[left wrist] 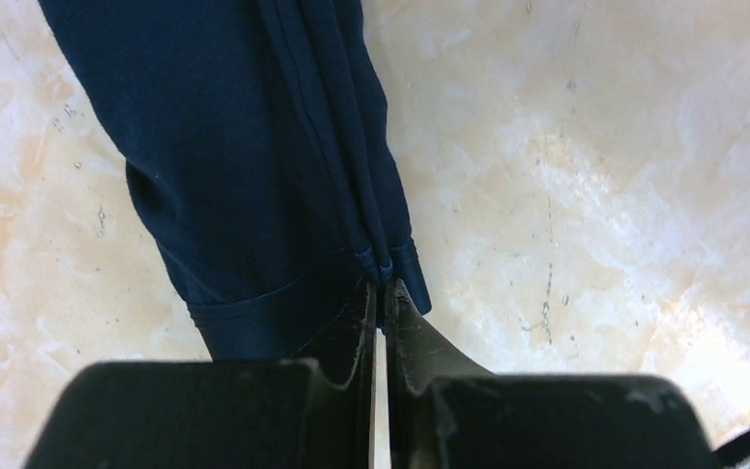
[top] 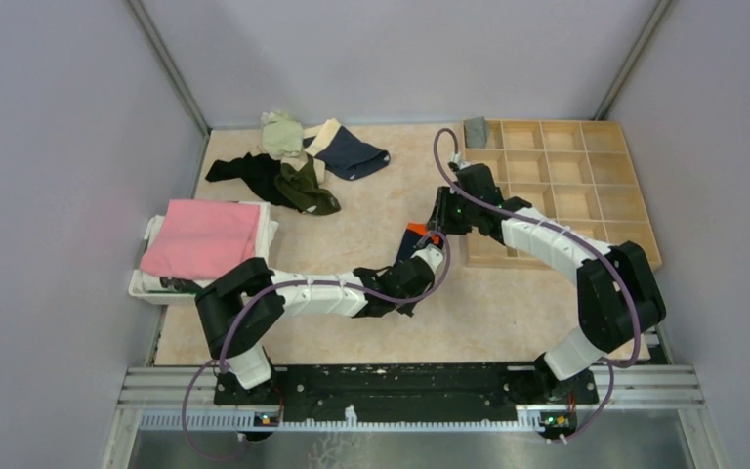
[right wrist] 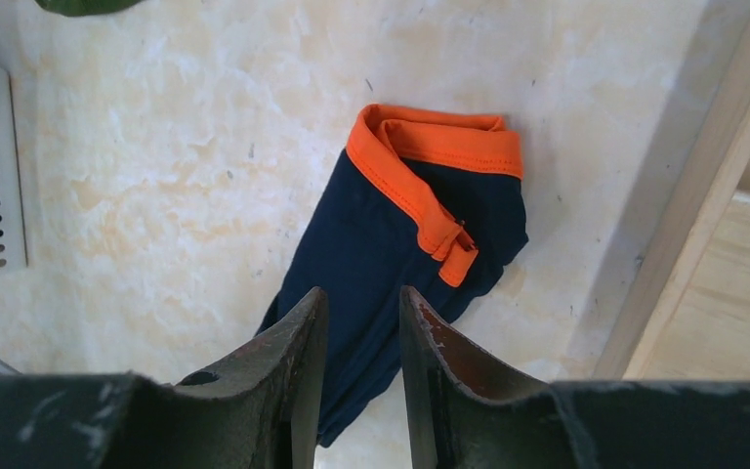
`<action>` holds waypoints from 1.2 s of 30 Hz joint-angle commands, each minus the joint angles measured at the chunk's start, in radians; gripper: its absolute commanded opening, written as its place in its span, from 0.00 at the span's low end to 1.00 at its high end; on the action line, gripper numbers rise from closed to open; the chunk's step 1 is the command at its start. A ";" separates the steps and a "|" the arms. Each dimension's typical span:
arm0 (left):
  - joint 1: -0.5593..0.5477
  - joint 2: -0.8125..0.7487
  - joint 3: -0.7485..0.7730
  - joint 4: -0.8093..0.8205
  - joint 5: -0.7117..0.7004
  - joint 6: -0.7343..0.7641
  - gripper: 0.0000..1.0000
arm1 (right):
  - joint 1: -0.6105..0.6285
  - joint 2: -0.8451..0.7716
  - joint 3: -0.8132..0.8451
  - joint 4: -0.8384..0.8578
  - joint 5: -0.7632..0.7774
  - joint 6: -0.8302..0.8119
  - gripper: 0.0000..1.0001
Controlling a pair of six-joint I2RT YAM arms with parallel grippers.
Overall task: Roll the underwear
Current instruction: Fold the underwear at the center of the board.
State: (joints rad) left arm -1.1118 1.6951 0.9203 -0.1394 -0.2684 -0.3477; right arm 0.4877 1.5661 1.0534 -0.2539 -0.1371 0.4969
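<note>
Underwear (right wrist: 381, 244) lies long on the desk (top: 371, 205) between both arms. Left fingers (left wrist: 352, 332) pinch its navy hem; right fingers (right wrist: 298, 342) hang apart near the orange end, holding nothing.

Desk: What sits on the left of the marbled beige table (top: 371, 210)?

Reporter: A folded pink cloth (top: 202, 237) lies on top of a white perforated basket (top: 146, 285) at the table's left edge.

Desk: And on the right?

Reporter: A pale wooden tray (top: 635, 205), divided into rows of square compartments, fills the far right corner and rests flat on the tabletop.

Desk: The surroundings?

Reporter: Plain grey walls (top: 49, 195) close in the table on three sides. A metal post (top: 171, 68) rises at each far corner, and a ribbed metal rail (top: 156, 386) runs along the near edge.
</note>
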 commanded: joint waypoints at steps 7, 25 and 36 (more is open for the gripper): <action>-0.014 -0.096 0.039 -0.208 0.087 -0.024 0.32 | -0.004 -0.041 -0.040 0.056 -0.033 0.019 0.34; -0.008 -0.466 -0.062 -0.119 0.063 -0.084 0.58 | -0.004 -0.079 -0.076 0.116 -0.139 0.060 0.24; 0.120 -0.499 -0.302 0.127 -0.007 -0.191 0.71 | -0.004 0.082 0.002 0.157 -0.262 0.068 0.01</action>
State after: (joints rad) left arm -1.0069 1.1713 0.6621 -0.1532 -0.2607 -0.5049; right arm 0.4877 1.5848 0.9855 -0.1196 -0.3599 0.5766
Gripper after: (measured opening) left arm 0.699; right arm 0.016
